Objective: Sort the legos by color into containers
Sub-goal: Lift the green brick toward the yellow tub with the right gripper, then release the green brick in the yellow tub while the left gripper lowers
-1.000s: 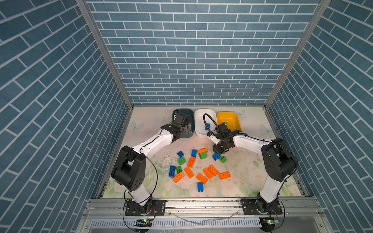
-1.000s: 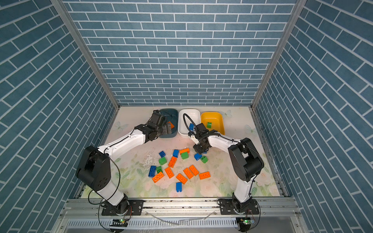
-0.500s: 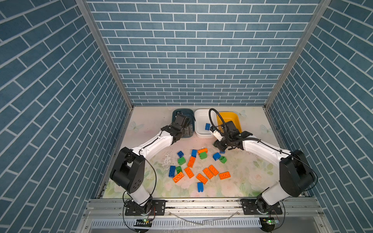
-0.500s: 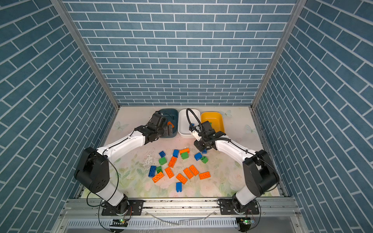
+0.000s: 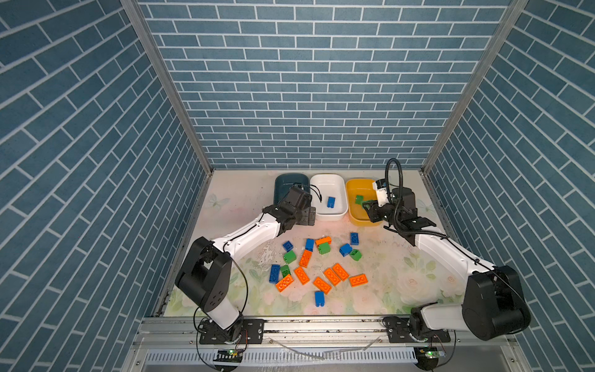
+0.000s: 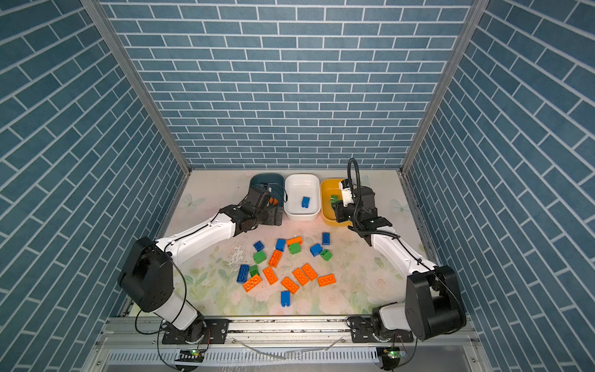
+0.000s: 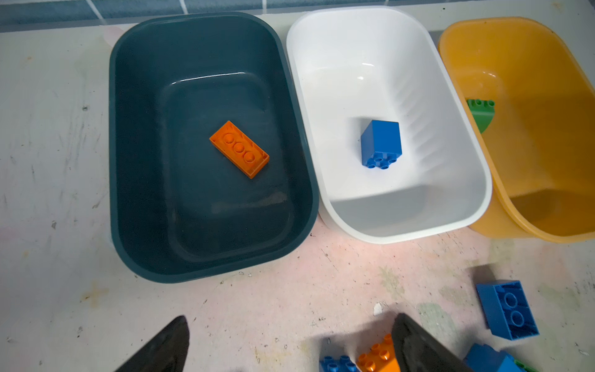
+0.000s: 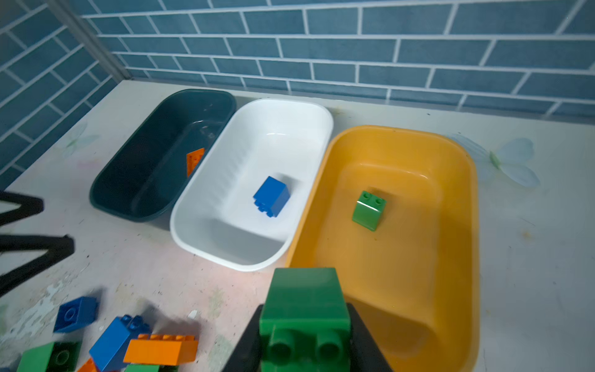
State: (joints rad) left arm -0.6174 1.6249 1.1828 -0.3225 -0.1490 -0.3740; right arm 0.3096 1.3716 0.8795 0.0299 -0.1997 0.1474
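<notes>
The right gripper [image 8: 306, 348] pinches a green brick [image 8: 304, 296] between its jaws and holds it above the near rim of the yellow tub [image 8: 418, 251], which stands nearest the far right corner of the table [image 5: 238, 199]. The left gripper [image 7: 289, 348] has its jaws spread with nothing between them, just before the near rim of the teal tub [image 7: 193, 48].

In my judgement the main risk is an early release. The brick seems to hang over the rim and not yet over the floor of the tub, so it can strike the edge and bounce back to the table, or into the white tub [image 7: 386, 48], which touches the yellow one. If the gripper goes too low, it can also press the rim and tip the tub.

The right wrist view shows the grip clearly, and also the whole second green brick [image 8: 368, 211] lying in the yellow tub; in the left wrist view the rim cuts this brick. The left wrist view shows the whole orange brick [image 7: 240, 148] in the teal tub and the blue brick [image 7: 381, 143] in the white one. Only the top views show all the loose bricks [image 5: 322, 264] in the middle of the table, not yet sorted.
</notes>
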